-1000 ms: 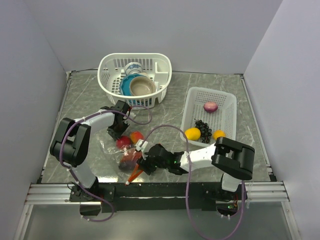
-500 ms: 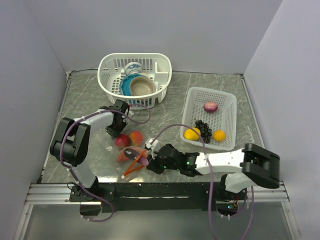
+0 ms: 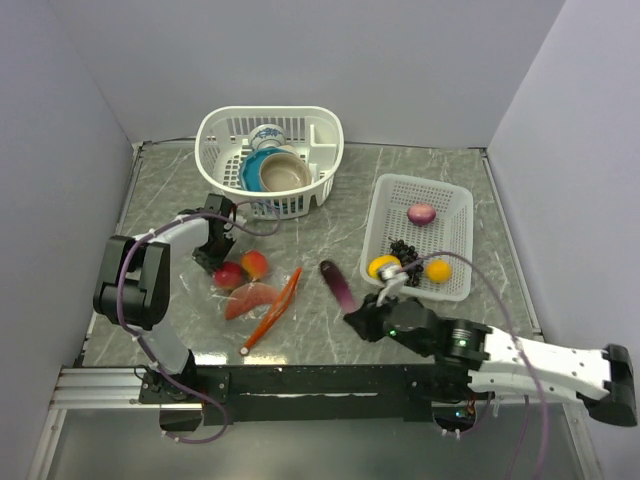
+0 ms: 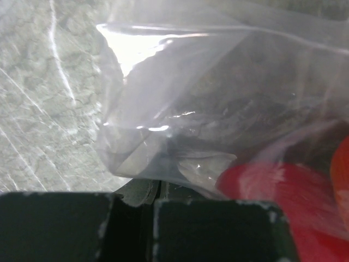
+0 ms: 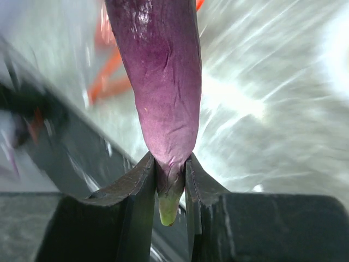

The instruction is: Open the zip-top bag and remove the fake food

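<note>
The zip-top bag point(image 3: 262, 297) lies flattened left of centre, its red-orange zip strip point(image 3: 277, 308) pointing at the near edge. A red apple point(image 3: 228, 275) and an orange fruit point(image 3: 254, 263) sit at its far end. My left gripper point(image 3: 208, 255) is shut on the bag's clear plastic point(image 4: 163, 109) there, with the apple point(image 4: 278, 188) just to the right of the fingers point(image 4: 155, 188). My right gripper point(image 3: 355, 315) is shut on the stem end of a purple eggplant point(image 3: 338, 285), held above the table right of the bag. In the right wrist view the eggplant point(image 5: 163, 82) sticks out from the gripper point(image 5: 169, 174).
A white tray point(image 3: 455, 215) at the right holds a purple onion point(image 3: 421, 213), dark grapes point(image 3: 403, 250), a lemon point(image 3: 383, 267) and an orange point(image 3: 438, 270). A white basket point(image 3: 225, 135) with ceramic bowls stands at the back. Grey walls close in both sides.
My right gripper closed on the eggplant, drew it out of the bag and swung right with it. My left gripper pulled the bag's far end left, and the bag lies flatter.
</note>
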### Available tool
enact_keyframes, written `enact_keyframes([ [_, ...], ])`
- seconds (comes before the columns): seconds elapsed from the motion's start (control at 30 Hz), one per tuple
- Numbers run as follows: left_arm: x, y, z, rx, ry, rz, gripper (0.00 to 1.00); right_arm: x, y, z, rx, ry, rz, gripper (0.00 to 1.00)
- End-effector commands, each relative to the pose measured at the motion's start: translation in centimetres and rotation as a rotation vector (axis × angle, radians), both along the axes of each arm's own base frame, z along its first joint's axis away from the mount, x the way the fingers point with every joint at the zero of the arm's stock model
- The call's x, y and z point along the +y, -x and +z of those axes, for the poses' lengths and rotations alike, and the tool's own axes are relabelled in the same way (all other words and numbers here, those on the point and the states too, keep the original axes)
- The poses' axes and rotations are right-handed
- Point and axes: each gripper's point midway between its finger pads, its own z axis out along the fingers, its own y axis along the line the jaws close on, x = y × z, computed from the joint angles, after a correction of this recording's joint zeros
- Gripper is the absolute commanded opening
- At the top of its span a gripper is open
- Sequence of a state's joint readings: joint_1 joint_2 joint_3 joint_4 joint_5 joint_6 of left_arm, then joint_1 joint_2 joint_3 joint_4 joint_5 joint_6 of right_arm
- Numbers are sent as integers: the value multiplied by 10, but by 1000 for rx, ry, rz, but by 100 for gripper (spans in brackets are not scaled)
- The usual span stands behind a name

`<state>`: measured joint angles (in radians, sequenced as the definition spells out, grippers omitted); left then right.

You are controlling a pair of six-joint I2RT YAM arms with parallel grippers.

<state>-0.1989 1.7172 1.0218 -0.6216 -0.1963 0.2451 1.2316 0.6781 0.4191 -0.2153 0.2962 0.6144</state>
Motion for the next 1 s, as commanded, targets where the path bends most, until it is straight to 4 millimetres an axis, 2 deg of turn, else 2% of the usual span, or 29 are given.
enact_keyframes([
  [0.0,-13,8,9,-4,52,-22,1,-70,-50,41,-69,-111,-468,0],
  [0.07,-22,10,12,-5,68,-38,1,-103,-68,50,-126,-75,-636,0],
  [0.1,-26,14,12,9,82,-42,1,-111,-75,57,-147,-54,-677,4],
  [0.17,-35,20,13,17,99,-61,1,-132,-91,59,-172,5,-784,10],
  [0.27,-43,29,9,37,120,-78,1,-157,-109,51,-162,134,-921,12],
  [0.3,-44,31,8,41,127,-81,1,-158,-115,46,-147,176,-932,26],
  [0.33,-45,34,6,47,132,-83,1,-155,-122,46,-140,173,-930,32],
  [0.37,-44,35,5,51,129,-83,1,-163,-129,44,-127,182,-961,38],
  [0.4,-44,35,4,50,130,-83,1,-156,-134,37,-104,205,-920,57],
  [0.47,-44,37,2,53,129,-88,1,-150,-144,38,-106,201,-905,91],
  [0.5,-44,37,2,54,131,-86,1,-145,-149,39,-102,222,-890,100],
  [0.57,-46,36,4,52,142,-91,1,-134,-155,43,-97,234,-854,100],
  [0.6,-47,35,5,52,146,-93,1,-122,-158,49,-104,239,-816,100],
  [0.67,-49,34,6,52,153,-97,1,-93,-158,59,-131,199,-706,100],
  [0.73,-49,32,4,56,154,-97,1,-49,-145,73,-203,142,-532,100],
  [0.77,-49,32,3,56,150,-98,1,-30,-136,73,-207,113,-444,100],
  [0.8,-48,29,2,48,143,-97,1,-17,-129,63,-216,131,-368,100],
  [0.83,-46,30,-3,58,132,-98,1,8,-114,65,-235,98,-287,100],
  [0.97,-41,28,-15,64,97,-94,1,58,-74,19,-269,227,-65,100],
])
